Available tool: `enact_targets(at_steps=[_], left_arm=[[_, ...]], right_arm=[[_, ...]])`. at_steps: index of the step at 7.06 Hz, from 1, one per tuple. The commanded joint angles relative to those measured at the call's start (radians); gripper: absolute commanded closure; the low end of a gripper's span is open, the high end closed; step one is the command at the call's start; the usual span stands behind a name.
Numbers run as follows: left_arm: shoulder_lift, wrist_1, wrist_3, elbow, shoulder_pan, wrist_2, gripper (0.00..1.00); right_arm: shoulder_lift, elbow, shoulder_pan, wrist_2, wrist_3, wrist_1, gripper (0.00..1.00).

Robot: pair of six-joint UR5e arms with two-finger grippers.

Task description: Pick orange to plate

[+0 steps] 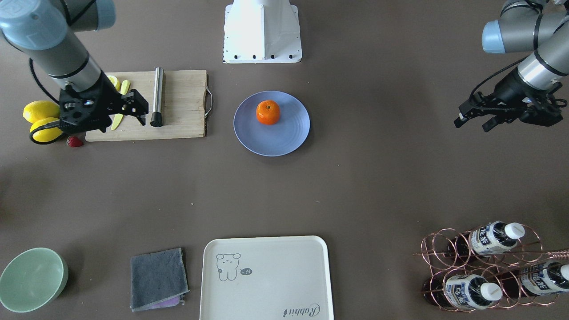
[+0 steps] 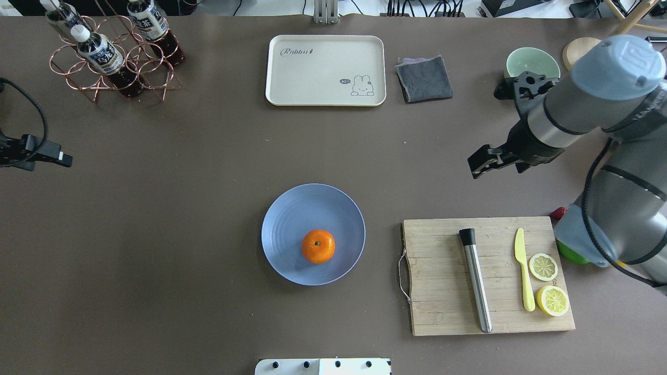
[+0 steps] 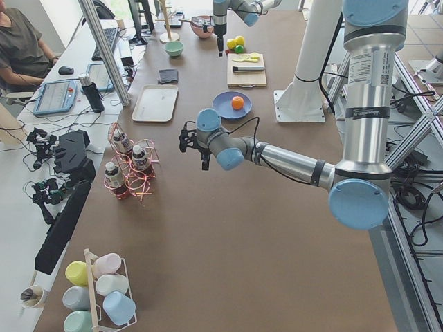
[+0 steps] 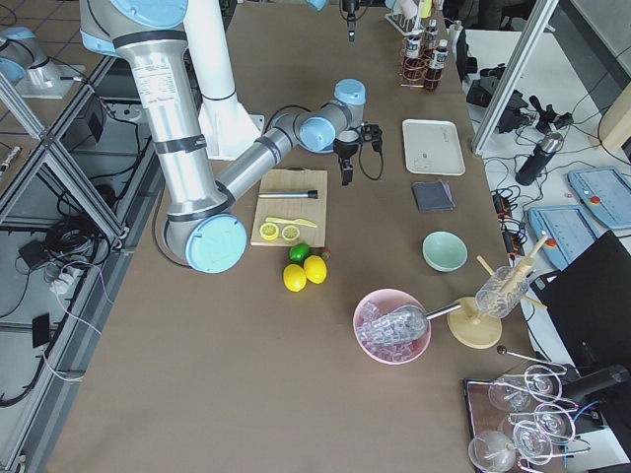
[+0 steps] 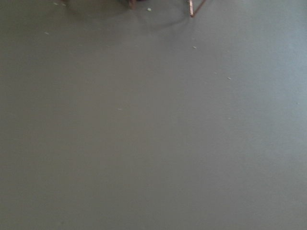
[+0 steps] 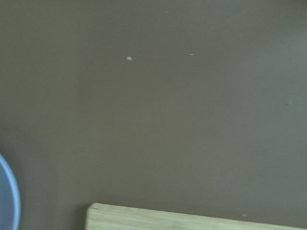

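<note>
The orange [image 1: 268, 112] [image 2: 318, 246] rests on the periwinkle plate [image 1: 275, 138] [image 2: 292, 224] near the table's middle, with nothing touching it. My right gripper [image 1: 124, 124] [image 2: 497, 166] hangs open and empty above the table by the cutting board, well to the plate's side. At the opposite table edge my left gripper [image 1: 473, 123] hovers open and empty, far from the plate. In the right wrist view only the plate's rim [image 6: 7, 191] and a board edge [image 6: 192, 220] show. The left wrist view shows bare table.
A wooden cutting board [image 2: 443, 271] carries a steel rod [image 2: 477, 281], a yellow knife [image 2: 523, 271] and lemon slices [image 2: 543, 266]. Whole lemons [image 1: 40, 111] lie beyond it. At the far side stand a cream tray [image 2: 325, 70], grey cloth [image 2: 424, 78], green bowl [image 2: 531, 62] and bottle rack [image 2: 114, 57].
</note>
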Motion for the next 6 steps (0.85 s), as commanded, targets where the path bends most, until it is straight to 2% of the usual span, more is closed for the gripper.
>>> enact_targets(at_steps=[1,3,4,6], left_arm=[[0.025,0.241,0.365,0.029,-0.201,-0.079,0.03],[-0.025,0.563,0.724,0.03,-0.368,-0.063,0.03],[-0.047,0.625,0.792,0.029,-0.419,0.017,0.03],[-0.018,0.638,0.786,0.044,-0.436,0.035,0.03]], right_arm=[[-0.231,-0.047,0.329,0.149,-0.548,-0.013,0.0],[-0.269,-0.236,0.538,0.152,-0.918,-0.012,0.0],[-0.266,-0.286,0.603,0.151,-0.99,-0.012,0.0],[-0.258,-0.288,0.63,0.143,-0.992,-0.013,0.0]])
